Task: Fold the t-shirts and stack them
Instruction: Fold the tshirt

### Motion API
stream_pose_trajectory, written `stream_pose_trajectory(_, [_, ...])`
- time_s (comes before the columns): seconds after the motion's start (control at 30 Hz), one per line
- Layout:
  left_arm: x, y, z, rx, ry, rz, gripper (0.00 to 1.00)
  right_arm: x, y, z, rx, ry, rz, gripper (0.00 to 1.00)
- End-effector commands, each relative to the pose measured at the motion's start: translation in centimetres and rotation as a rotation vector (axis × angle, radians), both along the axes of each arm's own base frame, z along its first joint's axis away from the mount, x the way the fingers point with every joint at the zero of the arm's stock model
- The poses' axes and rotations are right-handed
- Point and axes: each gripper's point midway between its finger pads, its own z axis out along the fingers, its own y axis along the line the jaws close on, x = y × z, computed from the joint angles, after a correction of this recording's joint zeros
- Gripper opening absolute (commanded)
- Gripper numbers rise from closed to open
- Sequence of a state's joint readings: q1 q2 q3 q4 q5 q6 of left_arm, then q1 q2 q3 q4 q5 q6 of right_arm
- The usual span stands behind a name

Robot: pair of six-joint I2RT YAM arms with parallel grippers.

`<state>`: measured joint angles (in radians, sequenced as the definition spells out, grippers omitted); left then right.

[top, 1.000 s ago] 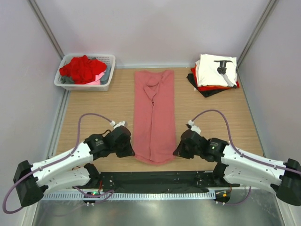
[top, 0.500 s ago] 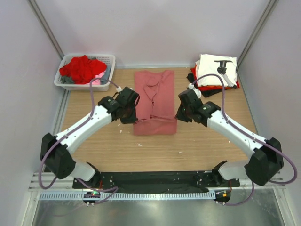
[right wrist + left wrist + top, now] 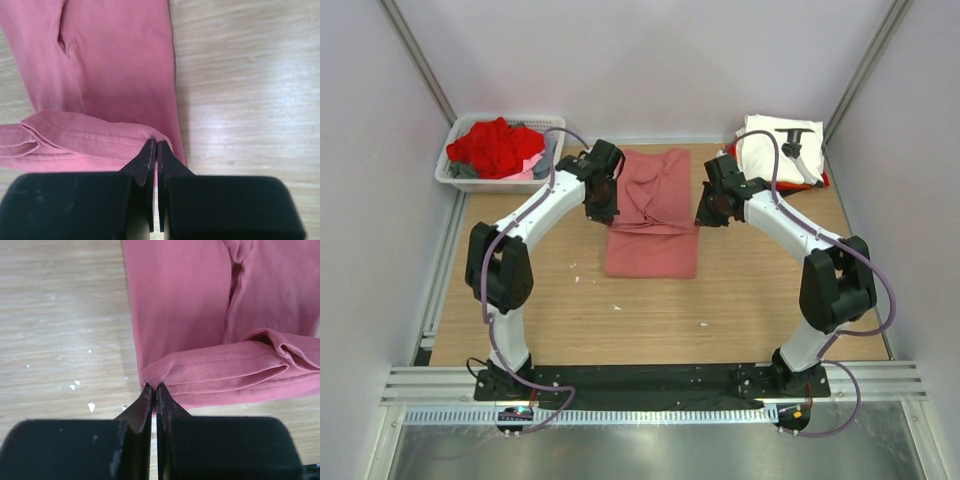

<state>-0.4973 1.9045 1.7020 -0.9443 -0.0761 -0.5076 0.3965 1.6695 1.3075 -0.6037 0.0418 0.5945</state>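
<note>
- Our left gripper (image 3: 154, 390) pinched one hem corner of the salmon-pink t-shirt (image 3: 652, 250) — jaws pressed tight.
- It lay mid-way across the table (image 3: 540, 300), partly doubled over itself.
- Our right gripper (image 3: 154, 147) pinched the opposite hem corner.

1. The left arm (image 3: 535, 212) and right arm (image 3: 782, 222) have white shells between bulky black joint housings.
2. A purple-grey cable (image 3: 565, 132) leaves each arm just behind its gripper.
3. The left gripper (image 3: 155, 388) and right gripper (image 3: 155, 144) are matte black.
4. Their fingers (image 3: 143, 407) taper to thin tips ahead of a blocky black body.
</note>
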Motion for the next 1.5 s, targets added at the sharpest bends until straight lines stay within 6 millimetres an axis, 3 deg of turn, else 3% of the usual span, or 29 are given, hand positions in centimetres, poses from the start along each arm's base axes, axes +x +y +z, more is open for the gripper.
stream_pose_trajectory(0.0, [1.2, 0.3, 0.5, 0.013, 0.005, -0.041, 0.00, 2.7, 0.5, 1.8, 0.013, -0.070, 0.046, 0.01])
stream_pose_trajectory(0.27, [3.9, 0.3, -1.3, 0.028, 0.035, -0.026, 0.00, 5.6, 1.9, 0.7, 0.057, -0.046, 0.097, 0.01])
stream_pose_trajectory(0.4, [5.8, 0.8, -2.5, 0.028, 0.049, -0.005, 0.00, 7.7, 1.8, -1.7, 0.044, -0.007, 0.088, 0.01])
stream_pose_trajectory(0.43, [6.2, 0.8, -3.8, 0.033, 0.075, -0.001, 0.01, 8.1, 1.7, -2.1, 0.043, -0.001, 0.082, 0.01])
stream_pose_trajectory(0.53, [8.2, 1.2, -4.0, 0.003, 0.085, 0.022, 0.10, 10.0, 1.3, -3.9, 0.040, 0.026, 0.062, 0.05])
stream_pose_trajectory(0.6, [9.0, 1.7, -5.7, -0.009, 0.143, 0.037, 0.25, 11.9, 0.9, -3.0, 0.034, 0.008, 0.051, 0.38])
stream_pose_trajectory(0.63, [10.5, 1.2, -4.1, -0.046, 0.099, 0.035, 0.29, 12.4, 0.6, -4.2, 0.034, 0.030, 0.058, 0.52])
stream_pose_trajectory(0.67, [10.9, 1.3, -5.1, -0.048, 0.120, 0.040, 0.40, 13.0, 0.5, -3.9, 0.034, 0.026, 0.057, 0.69])
stream_pose_trajectory(0.7, [11.0, 1.7, -4.7, -0.051, 0.125, 0.049, 0.47, 13.7, 0.4, -2.8, 0.036, 0.010, 0.055, 0.73])
stream_pose_trajectory(0.77, [12.2, 1.9, -2.1, -0.079, 0.057, 0.057, 0.57, 14.3, -0.1, -1.6, 0.029, -0.009, 0.057, 0.78])
stream_pose_trajectory(0.83, [12.4, 2.1, 0.0, -0.089, 0.005, 0.060, 0.61, 14.1, -0.7, -0.4, 0.005, -0.026, 0.040, 0.78])
stream_pose_trajectory(0.87, [12.0, 2.6, 0.1, -0.076, 0.004, 0.068, 0.63, 13.8, -0.9, 1.8, 0.012, -0.065, 0.036, 0.78])
stream_pose_trajectory(0.9, [12.1, 3.1, 3.1, -0.077, -0.073, 0.078, 0.64, 13.0, -1.2, 1.2, 0.004, -0.053, 0.028, 0.78])
stream_pose_trajectory(0.93, [11.7, 3.2, 4.2, -0.084, -0.092, 0.077, 0.64, 12.4, -1.2, 1.9, 0.009, -0.069, 0.028, 0.78])
stream_pose_trajectory(0.97, [11.2, 3.3, 4.5, -0.086, -0.098, 0.081, 0.64, 11.6, -1.1, 3.8, 0.026, -0.107, 0.031, 0.78])
stream_pose_trajectory(1.0, [10.1, 3.7, 5.8, -0.100, -0.119, 0.091, 0.64, 10.3, -0.8, 3.0, 0.038, -0.099, 0.039, 0.78])
stream_pose_trajectory(1.03, [9.3, 3.8, 5.7, -0.100, -0.115, 0.096, 0.61, 9.5, -0.3, 3.0, 0.053, -0.102, 0.051, 0.78])
stream_pose_trajectory(1.07, [7.9, 3.4, 4.1, -0.113, -0.081, 0.085, 0.59, 8.8, 0.4, 4.7, 0.101, -0.142, 0.075, 0.78])
stream_pose_trajectory(1.1, [6.6, 3.3, 5.2, -0.134, -0.097, 0.080, 0.58, 7.1, 1.1, 3.1, 0.120, -0.097, 0.089, 0.77])
stream_pose_trajectory(1.17, [5.5, 1.9, 5.0, -0.187, -0.115, 0.065, 0.52, 5.7, 3.3, 3.3, 0.219, -0.102, 0.159, 0.73])
stream_pose_trajectory(1.2, [3.4, 1.4, 2.5, -0.200, -0.045, 0.051, 0.51, 4.2, 4.2, 2.3, 0.258, -0.068, 0.180, 0.71])
stream_pose_trajectory(1.23, [2.6, 0.9, 3.3, -0.233, -0.064, 0.038, 0.48, 3.5, 5.1, 2.2, 0.308, -0.059, 0.209, 0.68])
stream_pose_trajectory(1.27, [2.2, -0.3, 2.8, -0.261, -0.072, 0.021, 0.48, 3.5, 6.1, 2.5, 0.356, -0.080, 0.236, 0.62])
stream_pose_trajectory(1.3, [1.4, -1.3, 2.6, -0.303, -0.057, -0.002, 0.47, 2.0, 7.0, 1.7, 0.419, -0.040, 0.278, 0.56])
stream_pose_trajectory(1.33, [0.3, -1.6, 1.0, -0.313, -0.022, -0.010, 0.45, 1.6, 7.7, 1.2, 0.463, -0.019, 0.285, 0.45])
stream_pose_trajectory(1.4, [-0.4, -3.3, 0.1, -0.374, 0.001, -0.033, 0.45, 0.7, 8.4, -0.2, 0.512, 0.013, 0.306, 0.38])
stream_pose_trajectory(1.47, [-1.4, -3.6, -2.3, -0.370, 0.070, -0.022, 0.42, 0.4, 8.2, -1.9, 0.510, 0.044, 0.298, 0.28])
